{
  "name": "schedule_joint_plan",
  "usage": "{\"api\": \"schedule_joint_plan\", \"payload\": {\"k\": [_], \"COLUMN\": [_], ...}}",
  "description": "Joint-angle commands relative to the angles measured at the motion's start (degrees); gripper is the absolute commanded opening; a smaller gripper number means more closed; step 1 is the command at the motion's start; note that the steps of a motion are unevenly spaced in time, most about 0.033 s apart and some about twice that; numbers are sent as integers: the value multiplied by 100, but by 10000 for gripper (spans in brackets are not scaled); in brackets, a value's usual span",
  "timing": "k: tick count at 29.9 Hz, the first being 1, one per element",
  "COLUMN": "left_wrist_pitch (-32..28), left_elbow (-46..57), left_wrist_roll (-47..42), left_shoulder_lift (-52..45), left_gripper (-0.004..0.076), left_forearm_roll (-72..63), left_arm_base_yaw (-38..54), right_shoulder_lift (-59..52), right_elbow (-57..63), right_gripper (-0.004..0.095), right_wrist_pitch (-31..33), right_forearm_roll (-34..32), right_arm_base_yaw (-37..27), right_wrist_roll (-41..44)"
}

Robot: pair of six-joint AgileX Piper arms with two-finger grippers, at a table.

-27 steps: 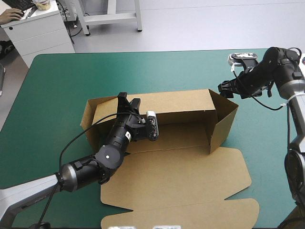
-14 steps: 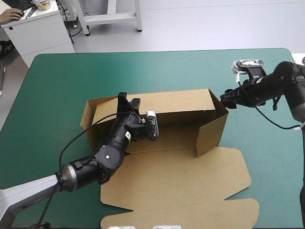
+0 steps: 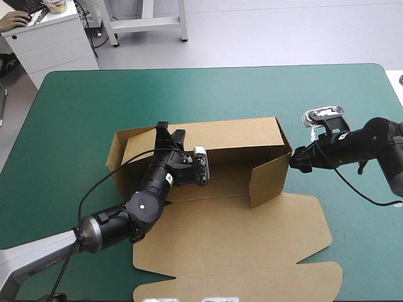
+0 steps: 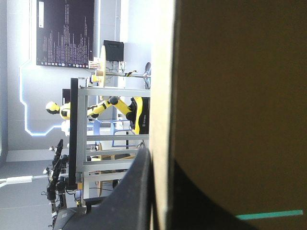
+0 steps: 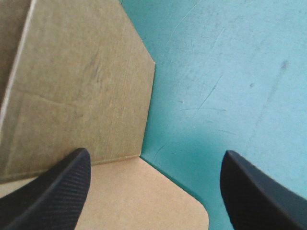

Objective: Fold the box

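The box [image 3: 233, 135] sits mid-table on the teal-green cover [image 3: 82, 100], and it is only partly built. Its long back wall [image 3: 236, 133] stands upright. The left gripper [image 3: 169, 133] is clamped over that wall's top edge, and the left wrist view shows a black finger [image 4: 136, 191] pressed tight against the brown board, so it is holding the wall up. The left end flap [image 3: 115, 154] is raised too, angled outward.

At the other end, the right gripper [image 3: 295, 158] is low at the outside of the right end flap [image 3: 271, 179], apparently touching it near the corner. Its fingers [image 5: 53, 191] are spread wide with nothing between them, so it looks like a push and not a grasp. That flap stands turned inward across the box floor, but it isn't square yet.

The big front panel [image 3: 239, 239] lies flat toward the near edge, untouched. By the look of it, the walls are going up, while squaring the ends, raising the front and tucking are all left to do.
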Motion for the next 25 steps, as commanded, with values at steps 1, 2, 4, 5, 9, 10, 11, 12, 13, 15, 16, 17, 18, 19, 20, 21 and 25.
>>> {"api": "schedule_joint_plan", "payload": {"k": [1,2,4,5,9,10,11,12,13,15,16,17,18,19,20,21,25], "left_wrist_pitch": [182,182,182,171,171,171,161,151,151,151,151,151,142,142,129,129,102], "left_elbow": [-107,-107,-107,-107,-107,-107,-107,-107,-107,-107,-107,-107,-107,-107,-107,-107,-107], "left_wrist_roll": [-37,-37,-37,-37,-37,-37,-37,-37,-37,-37,-37,-37,-37,-37,-37,-37,-37], "left_shoulder_lift": [-182,-182,-182,-182,-182,-182,-182,-182,-182,-182,-182,-182,-182,-182,-182,-182,-182], "left_gripper": [-9,-9,-9,-9,-9,-9,-9,-9,-9,-9,-9,-9,-9,-9,-9,-9,-9], "left_forearm_roll": [364,364,364,364,364,364,364,364,364,364,364,364,364,364,364,364,364], "left_arm_base_yaw": [24,24,24,24,24,24,24,24,24,24,24,24,24,24,24,24,24], "right_shoulder_lift": [-227,-227,-227,-227,-227,-227,-227,-227,-227,-227,-227,-227,-215,-204,-188,-162,-56], "right_elbow": [14,33,42,42,42,42,42,42,42,42,42,42,42,53,48,48,48], "right_gripper": [683,683,683,683,683,683,684,684,683,683,683,683,684,684,684,684,683], "right_wrist_pitch": [-107,-86,-73,-73,123,201,271,332,359,346,333,304,288,259,231,200,183], "right_forearm_roll": [228,228,291,363,589,589,589,589,589,617,680,750,876,1061,1240,1437,1964], "right_arm_base_yaw": [-33,-33,-33,-33,-33,-33,-33,-33,-33,-33,-33,-33,-22,-22,-22,-22,-4], "right_wrist_roll": [-170,-198,-273,-334,-405,-405,-405,-405,-405,-476,-544,-640,-753,-900,-1016,-1148,-1457]}}
